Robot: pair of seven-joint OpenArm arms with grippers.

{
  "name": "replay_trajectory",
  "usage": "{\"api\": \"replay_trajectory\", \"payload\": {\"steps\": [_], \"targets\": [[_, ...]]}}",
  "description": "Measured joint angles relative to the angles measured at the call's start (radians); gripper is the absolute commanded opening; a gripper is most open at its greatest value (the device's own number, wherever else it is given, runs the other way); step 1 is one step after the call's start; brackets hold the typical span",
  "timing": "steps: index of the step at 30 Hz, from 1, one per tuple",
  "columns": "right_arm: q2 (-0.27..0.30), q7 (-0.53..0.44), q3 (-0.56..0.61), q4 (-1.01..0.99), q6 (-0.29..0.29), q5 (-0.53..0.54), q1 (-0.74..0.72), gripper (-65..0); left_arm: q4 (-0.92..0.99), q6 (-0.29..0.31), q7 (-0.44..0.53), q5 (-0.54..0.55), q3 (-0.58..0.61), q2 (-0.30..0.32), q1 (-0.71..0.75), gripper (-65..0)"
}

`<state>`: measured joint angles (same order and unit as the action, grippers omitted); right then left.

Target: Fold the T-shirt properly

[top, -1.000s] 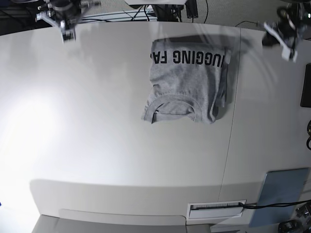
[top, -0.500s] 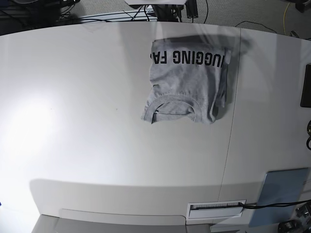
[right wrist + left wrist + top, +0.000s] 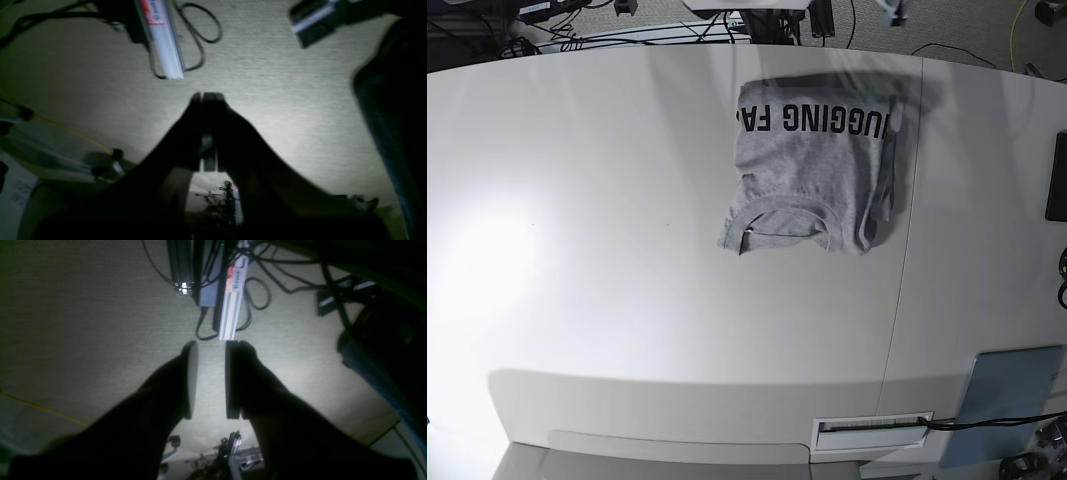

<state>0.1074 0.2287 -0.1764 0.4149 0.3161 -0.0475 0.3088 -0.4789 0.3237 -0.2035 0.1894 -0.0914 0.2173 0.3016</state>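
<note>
Through my left wrist camera, my left pincer (image 3: 208, 380) hangs over bare carpet (image 3: 83, 323) with its jaws a little apart and nothing between them. Ahead of the tips lie a metal rail (image 3: 232, 303) and loops of black cable (image 3: 257, 293). No shirt appears here.

Through my right wrist camera, my right pincer (image 3: 207, 100) is pressed closed, pad against pad, gripping nothing. It too points at carpet, with the same sort of rail (image 3: 163, 43) up and to its left. Again, no shirt.

In the base view, neither of my pincers shows over the table (image 3: 577, 250). The T-shirt (image 3: 812, 175) lies alone on the far half, well apart from both pincers, gathered into a compact block: neckband toward the near edge, black lettering across the far edge. The right side looks a bit bunched, with an uneven layer showing. I judge the folding essentially done; at most that ragged side could want tidying, and I am clear of the work.
</note>
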Motion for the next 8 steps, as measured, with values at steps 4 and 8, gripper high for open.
{"api": "replay_trajectory", "payload": {"steps": [4, 8], "targets": [[0.023, -0.002, 0.000, -0.073, 0.005, 0.001, -0.075, -65.0, 0.107, -0.018, -0.037, -0.031, 0.000, -0.026, -0.108, -49.1], [0.023, -0.004, 0.000, -0.080, 0.003, 0.001, -0.087, -65.0, 0.161, -0.020, -0.050, -0.027, 0.000, -0.027, -0.158, -49.1]]}}
